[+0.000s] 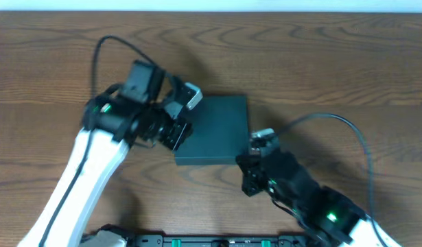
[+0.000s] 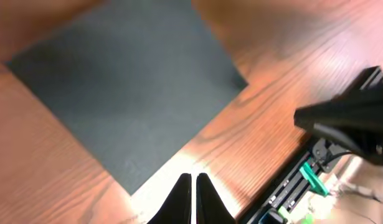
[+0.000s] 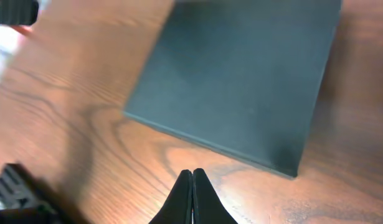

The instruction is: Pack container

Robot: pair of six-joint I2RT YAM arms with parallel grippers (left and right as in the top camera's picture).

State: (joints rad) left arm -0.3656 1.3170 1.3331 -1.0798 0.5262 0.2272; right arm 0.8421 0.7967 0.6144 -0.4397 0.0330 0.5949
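1. The container (image 1: 214, 130) lies flat in the middle of the bench (image 1: 320, 62), its lid (image 3: 241, 74) down, between the two arms.
2. The left gripper (image 2: 194, 186) hovers just off one corner, its fingers pressed together, holding nothing.
3. The right gripper (image 3: 192, 180) faces the near edge, pinched closed and empty too.
4. To my eye that's a stiff, light box with a matte skin. It shouldn't be slippery to grip, but it will likely skate across the bench if pushed from one side only.
5. I'd take the lid by its free edge while the other arm braces the box. Which edge is hinged, I cannot tell.
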